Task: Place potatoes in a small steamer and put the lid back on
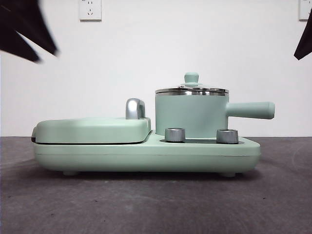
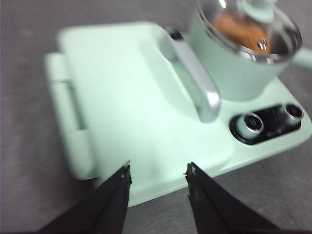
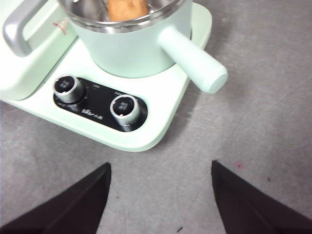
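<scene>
The potato (image 2: 241, 30), orange-brown with a cracked matte skin, sits inside the small steamer (image 1: 191, 116), and the lid (image 1: 191, 89) rests flat on the pot's steel rim. The pot stands on a mint-green cooker base (image 1: 146, 153) beside the closed griddle cover (image 1: 92, 129) with its chrome handle (image 1: 134, 108). Two steel knobs (image 3: 126, 109) face the bench's front edge. The bench (image 1: 146, 204) is dark grey, against a white wall with sockets (image 1: 90, 9). The left hand (image 2: 158, 173) hangs partly open above the griddle cover, holding nothing; the right hand (image 3: 161, 170) hangs partly open over bare bench in front of the knobs.
</scene>
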You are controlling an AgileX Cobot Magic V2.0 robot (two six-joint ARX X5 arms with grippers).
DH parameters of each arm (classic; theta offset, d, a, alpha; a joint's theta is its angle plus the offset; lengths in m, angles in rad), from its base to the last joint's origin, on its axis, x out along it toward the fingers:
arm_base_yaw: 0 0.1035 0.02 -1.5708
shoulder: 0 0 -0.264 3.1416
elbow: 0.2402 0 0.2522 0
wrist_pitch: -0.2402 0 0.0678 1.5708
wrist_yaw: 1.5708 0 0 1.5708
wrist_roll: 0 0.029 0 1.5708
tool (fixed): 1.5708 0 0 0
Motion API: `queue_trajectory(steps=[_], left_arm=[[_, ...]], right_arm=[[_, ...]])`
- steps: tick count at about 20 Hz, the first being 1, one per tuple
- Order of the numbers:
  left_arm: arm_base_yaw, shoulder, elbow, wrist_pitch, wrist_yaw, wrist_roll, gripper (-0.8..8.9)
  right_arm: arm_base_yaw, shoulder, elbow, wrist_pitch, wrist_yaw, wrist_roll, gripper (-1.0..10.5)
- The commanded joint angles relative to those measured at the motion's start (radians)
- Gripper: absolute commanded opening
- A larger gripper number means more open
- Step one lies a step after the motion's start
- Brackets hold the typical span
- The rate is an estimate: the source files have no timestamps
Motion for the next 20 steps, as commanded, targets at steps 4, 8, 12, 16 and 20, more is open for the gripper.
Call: queue_trajectory(steps=[4,8,12,16,20], left_arm=[[0.079,-0.231,0.001,-0.201,-0.076,0.027,1.85],[0.096,-0.278,0.001,-0.232,-0.107,0.084,1.84],[0.096,-0.276,0.001,-0.24,-0.107,0.087,0.18],[0.096,-0.249,0.001,-0.241,-0.107,0.129,0.06],[0.097,-0.245,0.002,-0.243,-0.112,0.133,0.06]], right_arm=[[0.038,0.008,0.005,0.008,-0.005,0.006,3.2],[0.043,0.006,0.005,0.008,-0.015,0.007,3.2],[0.043,0.006,0.005,0.004,-0.02,0.007,-0.1],[0.043,0.005,0.006,-0.009,-0.055,0.018,0.2],[0.043,0.003,0.006,-0.015,-0.074,0.017,0.2]])
